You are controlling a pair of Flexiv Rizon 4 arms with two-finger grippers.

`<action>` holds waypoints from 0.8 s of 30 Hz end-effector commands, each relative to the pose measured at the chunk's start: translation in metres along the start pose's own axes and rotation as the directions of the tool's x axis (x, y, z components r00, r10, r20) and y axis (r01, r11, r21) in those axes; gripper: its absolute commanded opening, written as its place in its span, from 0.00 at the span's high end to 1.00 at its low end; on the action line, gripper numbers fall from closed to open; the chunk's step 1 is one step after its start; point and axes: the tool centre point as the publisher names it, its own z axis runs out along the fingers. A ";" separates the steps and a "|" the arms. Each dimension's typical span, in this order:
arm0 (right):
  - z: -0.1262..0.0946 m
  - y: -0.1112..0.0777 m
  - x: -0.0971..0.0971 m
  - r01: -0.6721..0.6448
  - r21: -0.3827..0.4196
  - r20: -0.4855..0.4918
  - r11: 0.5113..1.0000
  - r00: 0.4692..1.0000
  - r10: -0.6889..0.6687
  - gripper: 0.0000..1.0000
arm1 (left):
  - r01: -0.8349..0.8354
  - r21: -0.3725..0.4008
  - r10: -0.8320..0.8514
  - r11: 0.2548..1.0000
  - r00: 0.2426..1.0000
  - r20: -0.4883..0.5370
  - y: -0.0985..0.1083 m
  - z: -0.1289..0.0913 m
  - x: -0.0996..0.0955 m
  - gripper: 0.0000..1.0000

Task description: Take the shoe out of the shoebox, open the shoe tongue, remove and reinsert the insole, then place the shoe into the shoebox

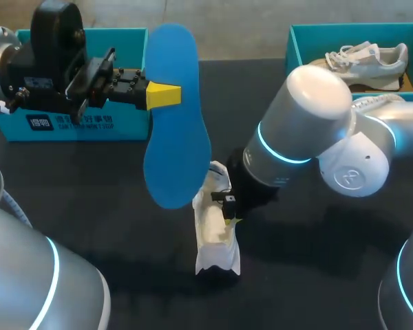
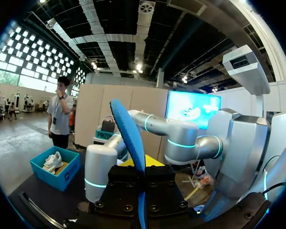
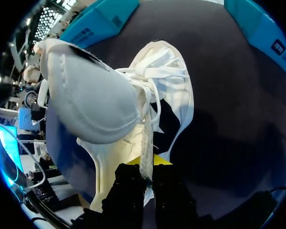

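Observation:
A blue insole hangs above the table, and my left gripper is shut on its upper part. In the left wrist view the insole stands edge-on between that gripper's fingers. A white shoe stands on the dark table below the insole's lower end. My right gripper is shut on the shoe's side. In the right wrist view the right gripper pinches the laced edge of the shoe, whose opening is spread wide.
A teal shoebox stands at the back left behind my left arm. Another teal shoebox at the back right holds a second white shoe. My right arm's elbow looms over the table's middle right.

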 end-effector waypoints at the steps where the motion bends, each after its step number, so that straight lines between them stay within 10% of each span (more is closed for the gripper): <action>1: 0.006 0.003 -0.005 0.001 0.009 -0.016 1.000 1.000 -0.001 1.00 | 0.000 -0.003 0.000 1.000 1.000 -0.002 0.000 0.001 -0.001 1.00; 4: 0.007 0.003 -0.007 -0.002 0.016 -0.021 1.000 1.000 0.002 0.96 | 0.000 -0.003 0.000 1.000 1.000 -0.002 0.000 0.001 -0.001 1.00; 5: 0.007 0.003 -0.007 -0.003 0.017 -0.022 1.000 1.000 0.003 0.62 | 0.000 -0.003 0.000 1.000 1.000 -0.002 0.000 0.001 -0.001 1.00; 6: 0.006 0.002 -0.006 -0.004 0.018 -0.022 1.000 1.000 0.004 0.00 | 0.000 -0.003 0.000 1.000 1.000 -0.002 0.000 0.001 -0.001 1.00; 24: -0.054 -0.013 0.001 0.045 -0.072 -0.160 0.996 0.986 -0.056 0.00 | 0.000 -0.003 0.000 1.000 1.000 -0.002 0.000 0.001 -0.001 1.00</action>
